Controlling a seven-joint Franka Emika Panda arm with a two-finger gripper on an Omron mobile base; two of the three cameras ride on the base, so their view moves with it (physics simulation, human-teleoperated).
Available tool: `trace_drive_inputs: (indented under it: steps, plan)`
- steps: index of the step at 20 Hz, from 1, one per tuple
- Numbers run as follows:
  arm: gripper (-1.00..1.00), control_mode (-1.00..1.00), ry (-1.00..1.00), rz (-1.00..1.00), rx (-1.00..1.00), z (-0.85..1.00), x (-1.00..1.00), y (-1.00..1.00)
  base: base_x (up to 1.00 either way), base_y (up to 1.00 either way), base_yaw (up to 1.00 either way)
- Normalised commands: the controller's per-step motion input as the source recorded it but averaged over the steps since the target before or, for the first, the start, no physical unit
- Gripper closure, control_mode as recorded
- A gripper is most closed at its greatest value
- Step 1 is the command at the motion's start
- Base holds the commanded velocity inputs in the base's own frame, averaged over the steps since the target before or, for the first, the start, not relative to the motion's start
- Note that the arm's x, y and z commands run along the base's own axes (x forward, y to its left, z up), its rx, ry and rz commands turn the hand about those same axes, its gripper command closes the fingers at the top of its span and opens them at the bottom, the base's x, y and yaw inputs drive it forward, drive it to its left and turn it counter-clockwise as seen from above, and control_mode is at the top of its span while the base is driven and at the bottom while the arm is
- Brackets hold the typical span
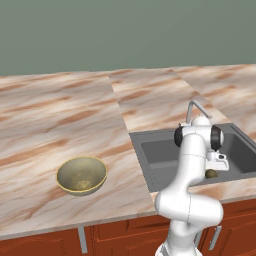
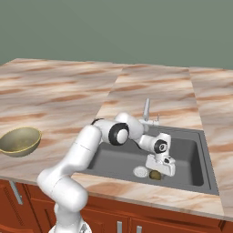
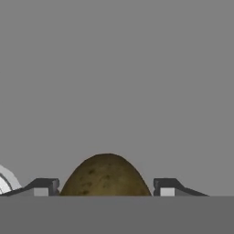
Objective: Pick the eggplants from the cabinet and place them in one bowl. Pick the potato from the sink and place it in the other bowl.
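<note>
Jaws stand apart, one on each side of the potato (image 3: 106, 176) — whether they touch it, I cannot tell. The gripper (image 2: 160, 170) is low in the sink (image 2: 191, 175) near its front wall — the olive-tan bowl (image 1: 81, 175) sits near the worktop's front edge.

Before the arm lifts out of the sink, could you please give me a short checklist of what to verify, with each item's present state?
1. Potato sits between the two fingertips: ok.
2. Fingers touch the potato on both sides: not ok, a gap shows at each side in the hand view.
3. Gripper is down at the sink floor: ok.
4. White round drain is clear of the fingers: ok, it lies beside the potato.
5. Olive-tan bowl on the counter is upright and empty: ok.
</note>
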Motion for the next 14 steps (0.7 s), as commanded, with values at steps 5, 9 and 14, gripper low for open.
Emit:
trace_drive_inputs:
  steps: [5,9,14]
  plan:
    - [1.0,-1.0,-0.01,-0.02,0.16,0.02,-0.34,-0.13,0.0,0.0,0.0]
    - [1.0,-1.0,-0.01,-0.02,0.18,0.11,-0.18,-0.17,0.0,0.0,0.0]
    - [1.0,-1.0,-0.04,-0.02,0.18,0.19,-0.04,-0.15,0.0,0.0,0.0]
